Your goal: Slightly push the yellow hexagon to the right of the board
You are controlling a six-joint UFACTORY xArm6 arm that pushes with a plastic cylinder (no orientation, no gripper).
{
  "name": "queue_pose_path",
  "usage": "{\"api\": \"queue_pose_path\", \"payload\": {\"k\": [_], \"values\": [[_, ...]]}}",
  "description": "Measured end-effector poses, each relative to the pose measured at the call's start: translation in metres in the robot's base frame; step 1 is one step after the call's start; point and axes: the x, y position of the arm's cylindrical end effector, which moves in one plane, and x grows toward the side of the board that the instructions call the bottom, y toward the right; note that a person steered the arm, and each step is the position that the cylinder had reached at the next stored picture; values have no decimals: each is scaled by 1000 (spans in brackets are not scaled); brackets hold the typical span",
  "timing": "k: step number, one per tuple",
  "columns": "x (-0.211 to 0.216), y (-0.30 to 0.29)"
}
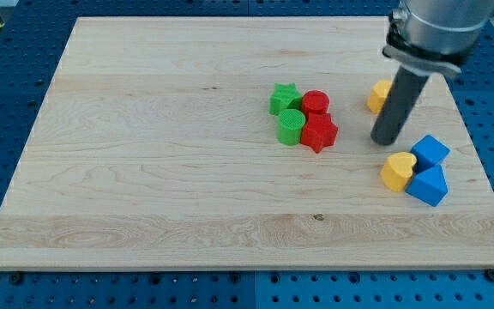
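Observation:
The yellow hexagon point(378, 95) lies on the wooden board point(161, 172) at the view's upper right, partly hidden behind my rod. My tip point(386, 140) rests on the board just below and slightly right of the hexagon. It stands above and left of a yellow heart point(397, 171).
A blue cube point(430, 151) and a blue triangular block point(428, 185) sit beside the yellow heart at the right. In the middle, a green star point(284, 98), a red cylinder point(316, 103), a green cylinder point(291, 126) and a red star point(319, 133) are clustered together.

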Motion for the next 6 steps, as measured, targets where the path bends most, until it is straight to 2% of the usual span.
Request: {"api": "queue_pose_path", "payload": {"k": [2, 3, 4, 5, 6], "values": [[-25, 0], [-54, 0], [-61, -16], [-117, -36], [-125, 13]]}}
